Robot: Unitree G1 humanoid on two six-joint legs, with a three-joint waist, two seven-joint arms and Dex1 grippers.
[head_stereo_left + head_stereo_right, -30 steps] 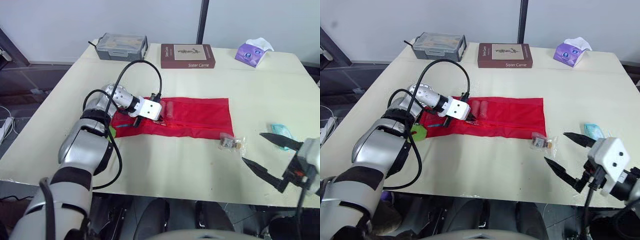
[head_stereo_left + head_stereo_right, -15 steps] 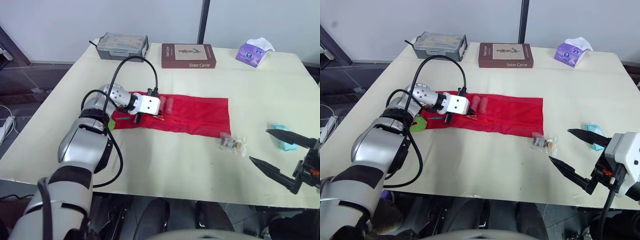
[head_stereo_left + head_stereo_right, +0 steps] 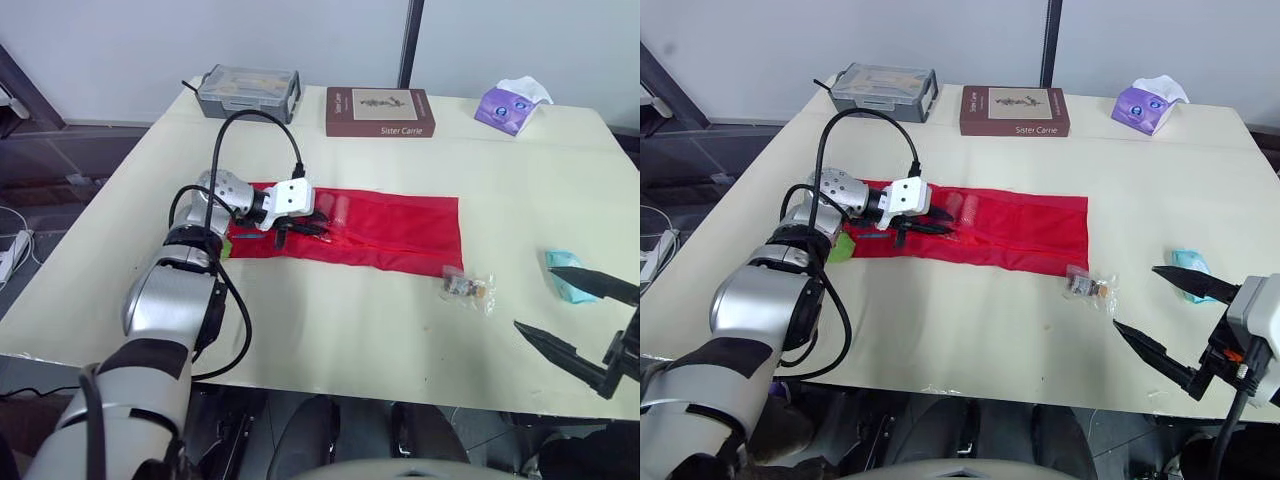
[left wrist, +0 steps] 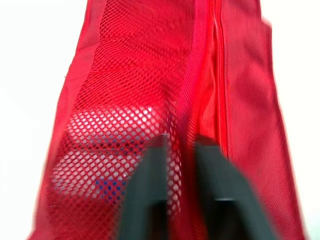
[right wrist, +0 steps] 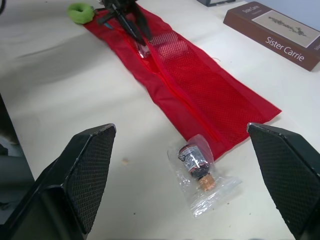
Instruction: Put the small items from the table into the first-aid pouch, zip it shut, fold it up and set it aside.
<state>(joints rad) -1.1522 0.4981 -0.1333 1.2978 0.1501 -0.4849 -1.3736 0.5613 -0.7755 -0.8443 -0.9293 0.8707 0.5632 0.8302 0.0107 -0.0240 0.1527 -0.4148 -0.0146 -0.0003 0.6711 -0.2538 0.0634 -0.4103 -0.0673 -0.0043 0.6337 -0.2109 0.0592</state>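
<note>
- Cream-coloured table [image 3: 330,320] fills the scene, with a pale wall behind its far edge.
- First-aid pouch [image 3: 400,228], red with mesh panels, lies flat and unfolded across the middle of the table. A zip runs along its length, and a white item [image 4: 100,150] shows through the mesh of one pocket.
- Brown book [image 3: 379,111] lies at the far edge, behind the pouch and well apart from it.
- Grey plastic case [image 3: 247,92] sits at the far left corner, beside the book.
- Right gripper [image 3: 533,297] hangs over the near right edge of the table with its jaws spread wide and nothing between them.
- Left gripper [image 3: 312,224] lies on the left part of the pouch. Its jaws are slightly apart and opening, at the red mesh next to the zip.
- Purple tissue pack [image 3: 513,104] stands at the far right.
- Clear bag holding a small vial [image 3: 466,288] lies on the table just off the pouch's near right corner, outside the pouch.
- Teal packet [image 3: 1190,261] lies near the right edge, partly under the right gripper's upper finger, also outside the pouch.
- Green object [image 5: 80,11] rests just beside the pouch's left end.
</note>
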